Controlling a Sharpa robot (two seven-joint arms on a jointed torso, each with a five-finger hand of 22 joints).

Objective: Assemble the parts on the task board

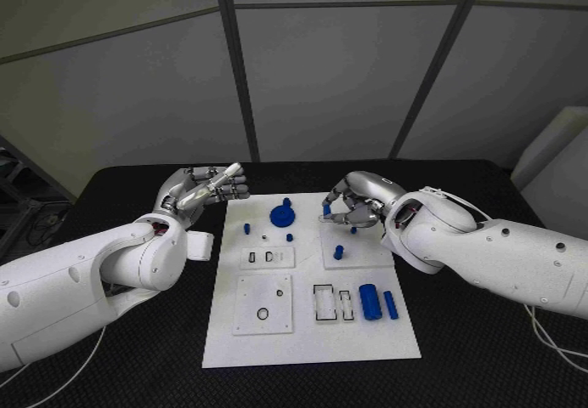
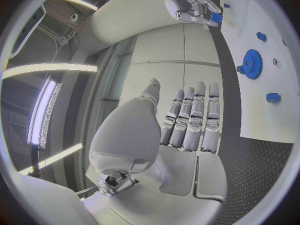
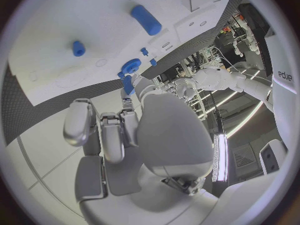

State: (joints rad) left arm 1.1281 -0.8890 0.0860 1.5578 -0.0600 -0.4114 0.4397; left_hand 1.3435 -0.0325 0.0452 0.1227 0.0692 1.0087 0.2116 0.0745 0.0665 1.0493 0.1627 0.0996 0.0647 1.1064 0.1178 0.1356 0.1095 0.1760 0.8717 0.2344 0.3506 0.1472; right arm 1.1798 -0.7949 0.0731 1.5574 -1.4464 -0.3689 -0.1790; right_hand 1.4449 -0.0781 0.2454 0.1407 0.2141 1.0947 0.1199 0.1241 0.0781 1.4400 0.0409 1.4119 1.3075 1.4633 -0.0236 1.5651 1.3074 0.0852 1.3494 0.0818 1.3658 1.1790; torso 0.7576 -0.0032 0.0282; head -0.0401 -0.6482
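Right robot hand (image 1: 349, 202) pinches a blue peg (image 3: 128, 84) over the board (image 1: 313, 340), apparently to insert it; left robot hand (image 1: 202, 191) waits alongside, fingers extended, empty.

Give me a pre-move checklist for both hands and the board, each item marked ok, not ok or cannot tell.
1. Right hand holds a small blue part at its fingertips: ok.
2. Left hand holds nothing, fingers straight, beside the task board: ok.
3. Blue gear sits on the board, apart from the right hand: ok.
4. Blue cylinder lies untouched near the board's near edge: ok.
5. Held part lined up with its socket: cannot tell.
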